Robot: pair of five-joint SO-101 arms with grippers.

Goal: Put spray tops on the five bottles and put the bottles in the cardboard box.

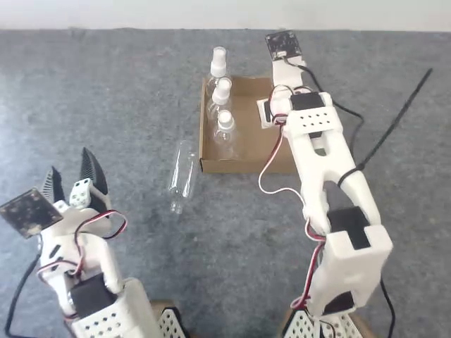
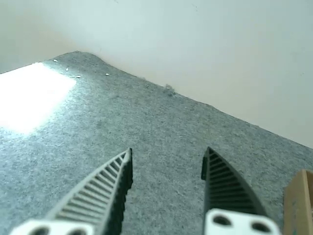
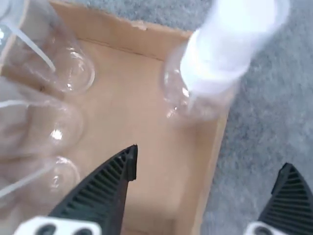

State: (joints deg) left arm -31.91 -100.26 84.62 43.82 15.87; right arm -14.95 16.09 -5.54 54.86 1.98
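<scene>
A cardboard box [image 1: 239,167] sits on grey carpet at the table's far centre. Three clear bottles with white spray tops stand along its left side [image 1: 219,63] [image 1: 223,92] [image 1: 225,131]. A topless clear bottle [image 1: 182,176] lies on the carpet just left of the box. My right gripper [image 3: 210,169] hangs open over the box floor [image 3: 142,112], near a topped bottle [image 3: 230,44] in a corner, with more clear bottles [image 3: 58,58] beside it. My left gripper [image 1: 70,163] [image 2: 168,152] is open and holds nothing, over bare carpet at the near left.
The right arm [image 1: 328,155] stretches over the box's right half and hides that part. A white wall [image 2: 195,44] bounds the carpet at the far side. A corner of the box [image 2: 299,200] shows beside the left gripper's view. Open carpet lies between the two arms.
</scene>
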